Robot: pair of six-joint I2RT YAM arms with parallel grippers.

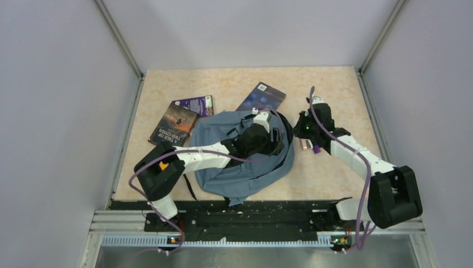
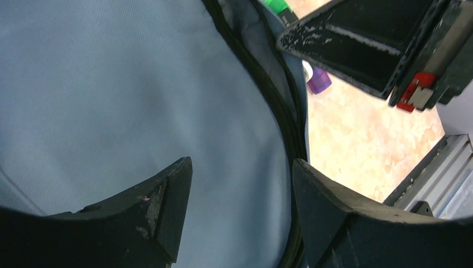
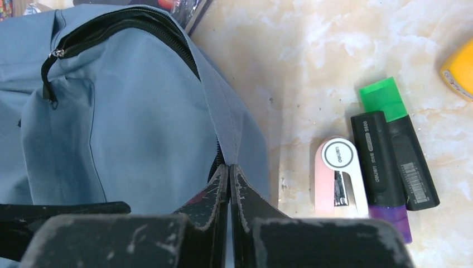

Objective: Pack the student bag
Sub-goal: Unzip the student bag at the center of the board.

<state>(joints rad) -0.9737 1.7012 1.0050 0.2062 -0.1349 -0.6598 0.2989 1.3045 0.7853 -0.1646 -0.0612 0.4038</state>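
Right gripper is seen with its jaws pressed together. The grey edge band of the student bag runs straight into the tips, so the fabric is judged to be pinched there. Left gripper is spread wide over the bag's panel, astride the black zip, with nothing grasped. The bag is laid flat on the table, just ahead of the arm bases.

The step in hand is judged to be the opening of the bag's mouth (nothing can be made out inside it). Next, the pinched edge would need to be lifted and drawn back so that the mouth gapes.

Just beside the bag, on the right arm's side, three things are laid side by side:
- a pink gadget whose round logo is too small to be read
- a purple-tipped highlighter marked "S600"
- a green highlighter with a barcode

To the left of the bag, a book titled "A Tale of Two Cities" is laid, and two purple books are found at the bag's far edge.
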